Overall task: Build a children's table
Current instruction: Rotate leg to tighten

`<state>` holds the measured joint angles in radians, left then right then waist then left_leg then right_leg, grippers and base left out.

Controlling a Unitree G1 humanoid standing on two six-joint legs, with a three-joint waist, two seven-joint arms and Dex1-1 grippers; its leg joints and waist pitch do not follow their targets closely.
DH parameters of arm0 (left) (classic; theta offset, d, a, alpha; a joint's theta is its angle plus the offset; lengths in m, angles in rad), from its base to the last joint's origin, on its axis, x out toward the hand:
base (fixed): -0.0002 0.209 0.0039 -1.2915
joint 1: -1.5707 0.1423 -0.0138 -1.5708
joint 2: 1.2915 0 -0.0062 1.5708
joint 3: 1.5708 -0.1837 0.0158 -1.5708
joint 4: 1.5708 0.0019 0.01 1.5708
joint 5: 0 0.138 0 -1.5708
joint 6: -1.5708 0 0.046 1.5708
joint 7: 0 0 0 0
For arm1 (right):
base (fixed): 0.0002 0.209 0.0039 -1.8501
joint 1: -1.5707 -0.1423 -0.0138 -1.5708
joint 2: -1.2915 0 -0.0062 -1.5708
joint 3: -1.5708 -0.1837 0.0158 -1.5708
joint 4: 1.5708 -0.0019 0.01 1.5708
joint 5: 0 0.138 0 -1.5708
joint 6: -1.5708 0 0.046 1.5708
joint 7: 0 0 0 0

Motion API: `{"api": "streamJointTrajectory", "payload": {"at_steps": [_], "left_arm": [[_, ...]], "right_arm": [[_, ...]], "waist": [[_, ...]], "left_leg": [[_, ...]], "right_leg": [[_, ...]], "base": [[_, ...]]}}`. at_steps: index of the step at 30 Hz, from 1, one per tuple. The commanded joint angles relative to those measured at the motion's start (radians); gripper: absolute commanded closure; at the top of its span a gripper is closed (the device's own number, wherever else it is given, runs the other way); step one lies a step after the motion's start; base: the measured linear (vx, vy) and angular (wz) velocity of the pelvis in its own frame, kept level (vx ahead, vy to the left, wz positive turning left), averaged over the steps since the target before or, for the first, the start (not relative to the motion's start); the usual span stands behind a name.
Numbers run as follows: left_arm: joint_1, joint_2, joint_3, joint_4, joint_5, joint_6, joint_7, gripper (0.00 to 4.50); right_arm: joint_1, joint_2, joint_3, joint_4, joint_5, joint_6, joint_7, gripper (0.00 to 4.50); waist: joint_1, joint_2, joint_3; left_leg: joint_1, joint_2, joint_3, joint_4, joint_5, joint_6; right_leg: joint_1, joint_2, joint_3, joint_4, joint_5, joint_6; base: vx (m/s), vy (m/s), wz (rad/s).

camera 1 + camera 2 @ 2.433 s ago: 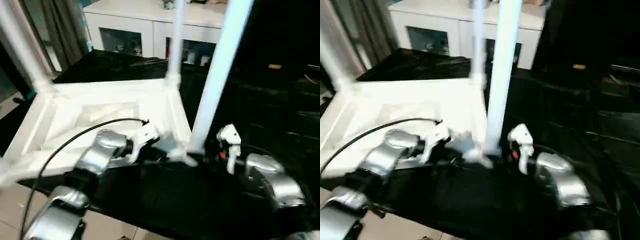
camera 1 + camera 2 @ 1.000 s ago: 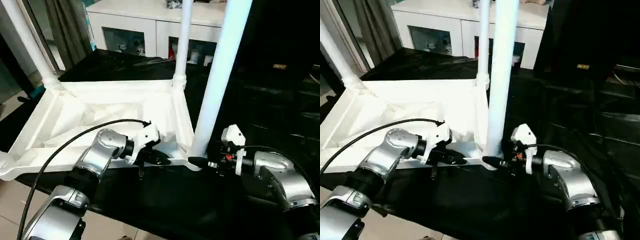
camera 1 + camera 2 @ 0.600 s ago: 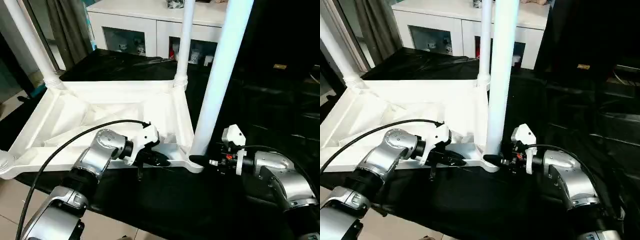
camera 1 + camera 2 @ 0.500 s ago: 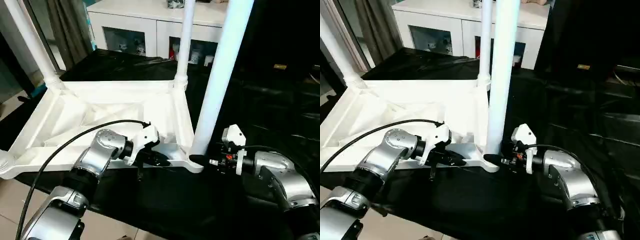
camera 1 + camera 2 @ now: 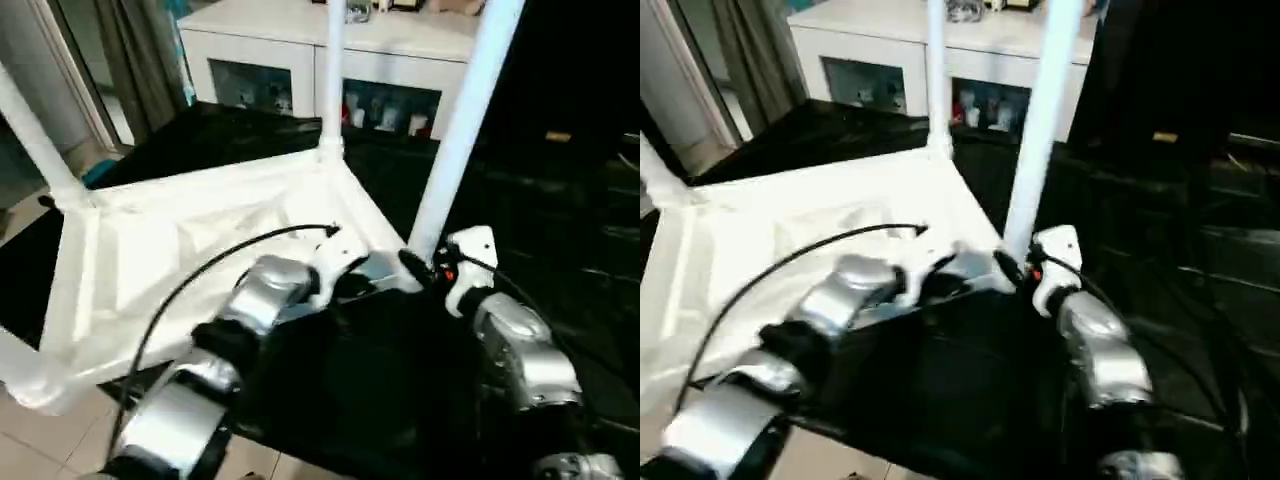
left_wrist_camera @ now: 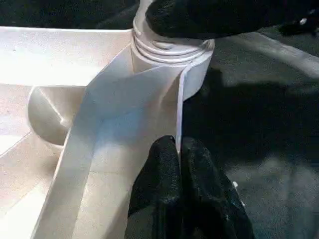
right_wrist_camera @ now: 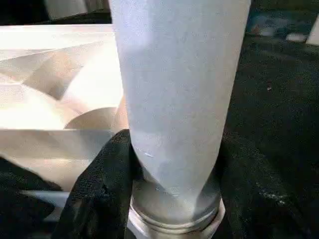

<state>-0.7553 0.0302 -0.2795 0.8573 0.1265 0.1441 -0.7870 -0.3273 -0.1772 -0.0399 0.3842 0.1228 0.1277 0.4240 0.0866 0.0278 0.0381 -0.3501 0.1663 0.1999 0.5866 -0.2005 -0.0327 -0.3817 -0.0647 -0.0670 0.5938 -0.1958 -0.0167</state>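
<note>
Your children's table (image 5: 190,240) lies upside down on the black bench, ribbed underside up, legs pointing straight up; the near leg (image 7: 174,109) stands upright in its corner socket; it looks light, stiff, smooth plastic, probably slippery, so hold low at the socket collar; your right gripper (image 7: 172,184) clasps that leg's base, a finger each side; your left gripper (image 6: 178,164) is pinched closed on the thin rim rib beside it

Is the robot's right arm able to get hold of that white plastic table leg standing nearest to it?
Yes, it seems so: the right pincer already has a black finger on either side of the nearest white plastic table leg, just above its corner socket, nothing between.
</note>
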Motion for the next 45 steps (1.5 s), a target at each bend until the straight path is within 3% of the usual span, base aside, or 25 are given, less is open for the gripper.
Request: {"api": "streamJointTrajectory", "payload": {"at_steps": [1,2,5,11,14,15,17,20,23,27,29,32,41,45], "left_arm": [[-0.005,-0.052,0.023,0.01,-0.028,-0.038,0.048,4.5],[-0.004,-0.049,0.019,0.009,-0.025,-0.039,0.04,4.5],[0.002,-0.033,0.013,0.01,-0.023,-0.035,0.011,4.5],[0.017,0.008,-0.002,-0.006,-0.033,-0.033,-0.073,4.5],[0.052,0.056,-0.018,-0.053,-0.058,-0.063,-0.218,4.5],[0.09,0.102,-0.028,-0.121,-0.1,-0.065,-0.359,4.5],[0.1,0.117,-0.031,-0.141,-0.109,-0.054,-0.391,4.5],[0.116,0.143,-0.039,-0.173,-0.123,-0.033,-0.445,4.5],[0.139,0.183,-0.049,-0.206,-0.134,-0.015,-0.505,4.5],[0.163,0.215,-0.047,-0.232,-0.137,-0.009,-0.534,4.5],[0.168,0.221,-0.047,-0.237,-0.137,-0.008,-0.538,4.5],[0.182,0.232,-0.043,-0.263,-0.135,0.005,-0.555,4.5],[0.183,0.237,-0.046,-0.281,-0.139,0.02,-0.549,4.5],[0.159,0.21,-0.031,-0.24,-0.114,0.017,-0.456,4.5]], "right_arm": [[0.019,0.056,0.079,0.017,0.021,0.011,0.067,2.48],[0.02,0.054,0.081,0.014,0.022,0.007,0.077,2.48],[0.027,0.041,0.073,-0.012,0.049,0.01,0.128,1.79],[0.026,-0.03,0.083,-0.034,0.063,0.018,0.23,1.33],[0.034,-0.122,0.099,-0.052,0.077,0.011,0.376,1.33],[0.052,-0.199,0.11,-0.087,0.103,0.022,0.507,1.33],[0.059,-0.219,0.113,-0.096,0.111,0.023,0.541,1.33],[0.071,-0.251,0.122,-0.11,0.117,0.014,0.595,1.33],[0.087,-0.286,0.142,-0.127,0.124,0.017,0.666,1.33],[0.086,-0.295,0.152,-0.128,0.134,0.025,0.7,1.33],[0.084,-0.292,0.154,-0.126,0.136,0.027,0.702,1.59],[0.079,-0.295,0.16,-0.122,0.143,0.034,0.726,1.89],[0.078,-0.289,0.157,-0.123,0.157,0.047,0.738,2.22],[0.056,-0.249,0.131,-0.07,0.132,0.055,0.621,2.32]], "waist": [[-0.003,-0.023,-0.045],[-0.001,-0.022,-0.045],[-0.002,-0.019,-0.043],[-0.001,-0.021,-0.045],[0.0,-0.024,-0.044],[0.001,-0.025,-0.044],[0.005,-0.023,-0.043],[0.009,-0.023,-0.049],[0.012,-0.024,-0.046],[0.013,-0.025,-0.044],[0.011,-0.025,-0.042],[0.008,-0.026,-0.043],[0.006,-0.027,-0.045],[0.003,-0.025,-0.042]], "left_leg": [[0.004,0.067,-0.036,-0.071,-0.179,0.056],[0.002,0.067,-0.037,-0.071,-0.169,0.065],[0.003,0.069,-0.037,-0.073,-0.185,0.071],[-0.001,0.07,-0.037,-0.071,-0.17,0.084],[-0.007,0.068,-0.037,-0.069,-0.158,0.1],[-0.006,0.07,-0.037,-0.069,-0.154,0.105],[-0.006,0.074,-0.036,-0.069,-0.157,0.113],[-0.002,0.077,-0.033,-0.066,-0.127,0.112],[-0.003,0.08,-0.032,-0.067,-0.13,0.115],[-0.002,0.077,-0.033,-0.069,-0.152,0.102],[-0.001,0.076,-0.034,-0.071,-0.166,0.091],[-0.002,0.077,-0.035,-0.072,-0.159,0.089],[-0.003,0.074,-0.033,-0.068,-0.138,0.096],[-0.001,0.073,-0.034,-0.07,-0.156,0.084]], "right_leg": [[0.033,-0.103,0.059,-0.09,-0.28,-0.175],[0.035,-0.103,0.058,-0.088,-0.271,-0.177],[0.035,-0.102,0.057,-0.092,-0.294,-0.177],[0.038,-0.102,0.057,-0.087,-0.263,-0.185],[0.043,-0.105,0.056,-0.087,-0.262,-0.186],[0.045,-0.105,0.056,-0.086,-0.264,-0.189],[0.042,-0.103,0.058,-0.086,-0.267,-0.187],[0.039,-0.1,0.055,-0.075,-0.208,-0.211],[0.038,-0.1,0.054,-0.071,-0.186,-0.225],[0.037,-0.102,0.054,-0.079,-0.258,-0.206],[0.036,-0.102,0.054,-0.083,-0.3,-0.192],[0.036,-0.101,0.055,-0.081,-0.286,-0.191],[0.038,-0.099,0.054,-0.077,-0.245,-0.202],[0.035,-0.1,0.054,-0.082,-0.277,-0.201]], "base": [[0.0,0.0,0.0],[0.0,0.0,0.0],[0.0,0.0,0.0],[0.0,0.0,0.0],[0.0,0.0,0.0],[0.0,0.0,0.0],[0.0,0.0,0.0],[0.0,0.0,0.0],[0.0,0.0,0.0],[0.0,0.0,0.0],[0.0,0.0,0.0],[0.0,0.0,0.0],[0.0,0.0,0.0],[0.0,0.0,0.0]]}}
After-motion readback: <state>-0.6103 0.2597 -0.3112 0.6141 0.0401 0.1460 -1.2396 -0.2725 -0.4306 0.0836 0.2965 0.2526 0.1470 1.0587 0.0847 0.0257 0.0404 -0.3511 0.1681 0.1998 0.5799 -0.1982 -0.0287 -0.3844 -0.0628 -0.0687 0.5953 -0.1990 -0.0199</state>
